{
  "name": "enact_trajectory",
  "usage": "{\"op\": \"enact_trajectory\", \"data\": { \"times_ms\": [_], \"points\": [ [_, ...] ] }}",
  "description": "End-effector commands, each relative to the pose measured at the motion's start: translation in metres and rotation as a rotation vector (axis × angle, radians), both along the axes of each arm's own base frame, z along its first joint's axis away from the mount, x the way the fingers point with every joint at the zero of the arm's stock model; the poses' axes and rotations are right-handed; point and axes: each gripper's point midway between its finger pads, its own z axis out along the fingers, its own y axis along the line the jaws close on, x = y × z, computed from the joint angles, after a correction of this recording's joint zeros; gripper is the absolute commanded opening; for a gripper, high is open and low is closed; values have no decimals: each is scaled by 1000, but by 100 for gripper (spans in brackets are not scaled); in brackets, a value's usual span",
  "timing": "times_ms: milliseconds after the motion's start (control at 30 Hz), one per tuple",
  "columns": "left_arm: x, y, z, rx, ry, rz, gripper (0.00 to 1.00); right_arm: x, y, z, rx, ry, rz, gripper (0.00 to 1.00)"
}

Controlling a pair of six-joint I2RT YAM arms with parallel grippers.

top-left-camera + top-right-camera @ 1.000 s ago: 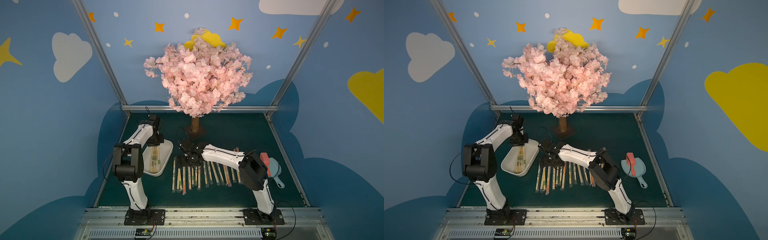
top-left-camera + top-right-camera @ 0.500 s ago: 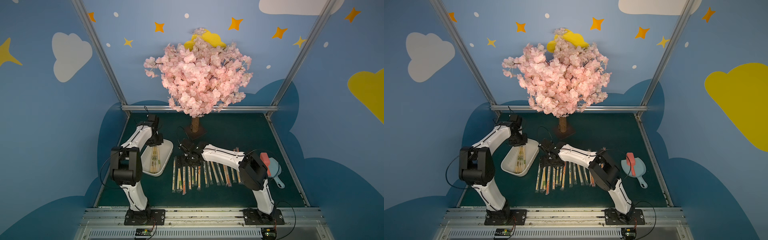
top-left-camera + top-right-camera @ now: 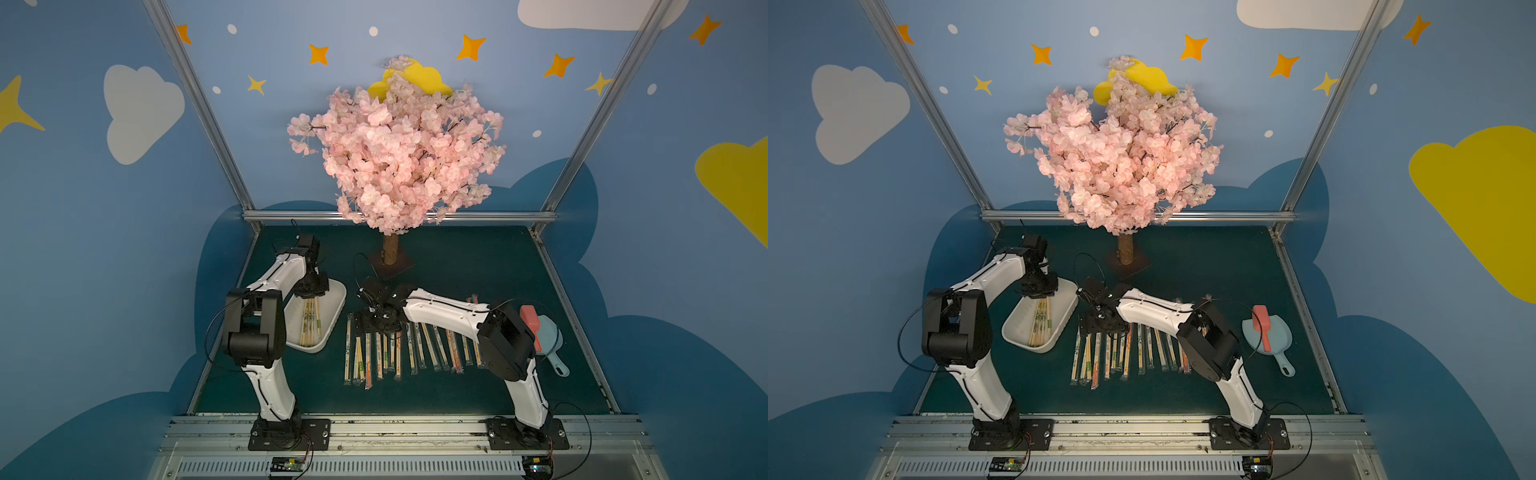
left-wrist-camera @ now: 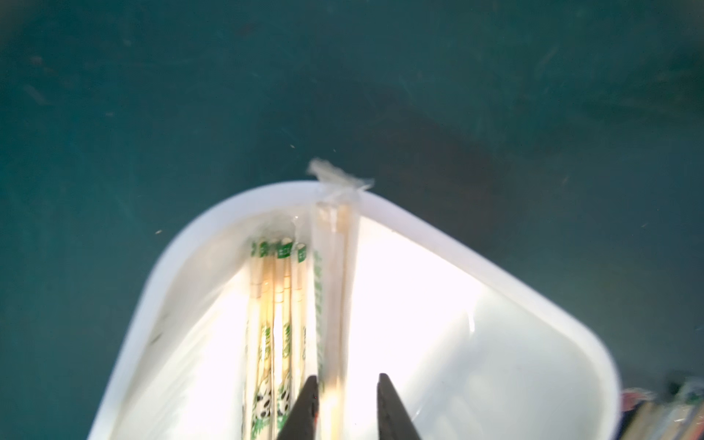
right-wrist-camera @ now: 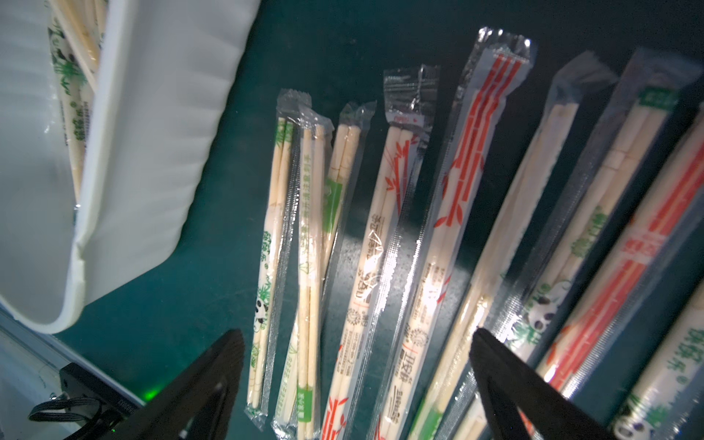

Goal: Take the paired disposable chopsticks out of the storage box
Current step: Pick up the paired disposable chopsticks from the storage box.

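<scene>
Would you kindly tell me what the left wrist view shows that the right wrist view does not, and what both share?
Only the left wrist view: the left gripper astride one sleeved pair whose far end lies over the box rim; whether it is clamped is unclear. Only the right wrist view: the right gripper, open, above the row of pairs on the mat, some red-printed. Both: the box, green-printed pairs inside it, the mat.

Glossy, crinkled clear plastic is being seen around the pale-wood chopsticks [image 5: 375, 244] (storage box [image 5: 152, 114]: smooth white plastic).
</scene>
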Motion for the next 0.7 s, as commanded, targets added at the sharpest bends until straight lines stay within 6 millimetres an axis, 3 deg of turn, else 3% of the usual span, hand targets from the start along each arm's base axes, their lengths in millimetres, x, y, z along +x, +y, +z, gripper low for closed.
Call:
{"op": "enact_trajectory", "data": {
  "times_ms": [0, 67, 233, 467, 667],
  "points": [
    [-4, -7, -11, -47, 37, -11, 16, 2, -1, 16, 22, -29, -8, 96],
    [-5, -9, -12, -59, 44, -16, 4, 2, -1, 17, 21, -30, -8, 96],
    [-5, -7, 7, -64, 10, -23, 3, 2, -1, 17, 23, -32, -4, 96],
    [-2, -14, 75, -175, -161, -44, 3, 2, -2, 18, 23, -32, -8, 96],
    [-11, -51, 124, -413, -310, -140, 3, 4, -6, 17, 23, -29, -18, 96]
  ]
}}
